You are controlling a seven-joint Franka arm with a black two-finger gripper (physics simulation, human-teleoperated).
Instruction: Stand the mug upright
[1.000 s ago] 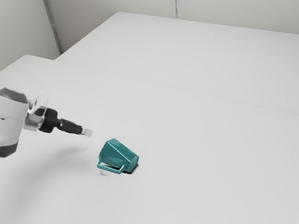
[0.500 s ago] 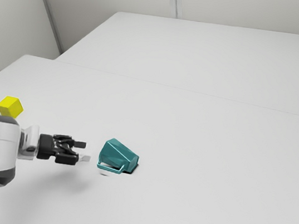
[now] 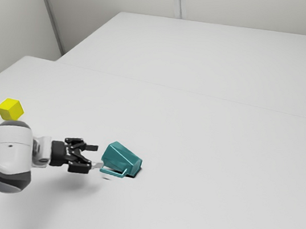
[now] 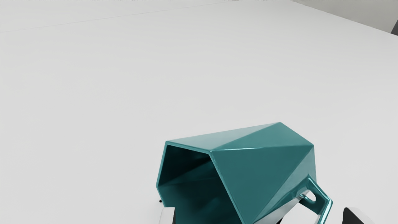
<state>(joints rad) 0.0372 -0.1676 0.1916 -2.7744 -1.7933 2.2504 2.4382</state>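
A faceted teal mug [image 3: 122, 157] lies on its side on a white table [image 3: 218, 176], left of centre and below the middle of the exterior view. Its open mouth faces the black two-finger gripper [image 3: 95, 156], whose jaws are spread apart with nothing clasped between them. One fingertip is by the mouth, the other toward the handle [image 4: 325, 203] side; contact cannot be told. A yellow cube [image 3: 10, 109] appears near the exterior view's left edge.

Over at the exterior view's left I see a yellow cube [image 3: 10, 109] against the white table [image 3: 201, 214]. Beyond that, I've got pale walls [image 3: 261, 9].
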